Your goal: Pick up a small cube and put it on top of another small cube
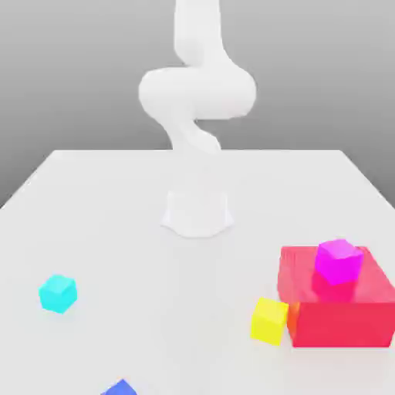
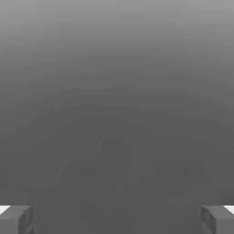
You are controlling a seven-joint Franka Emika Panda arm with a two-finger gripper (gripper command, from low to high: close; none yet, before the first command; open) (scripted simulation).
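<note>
Our pincer (image 2: pixel 117 219) stands fully open, holding nothing; we have yet to approach. The small deep blue cube (image 1: pixel 119 388) lies on the white tabletop (image 1: pixel 154 270), well apart from the bright yellow cube (image 1: pixel 269 320). Next we must descend over the blue one.

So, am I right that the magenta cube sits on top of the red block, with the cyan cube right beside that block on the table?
Not quite. In the exterior view the cube right beside the red block is the yellow cube, not the cyan cube, which sits alone far toward that view's left. The magenta cube does sit on top of the red block.
</note>
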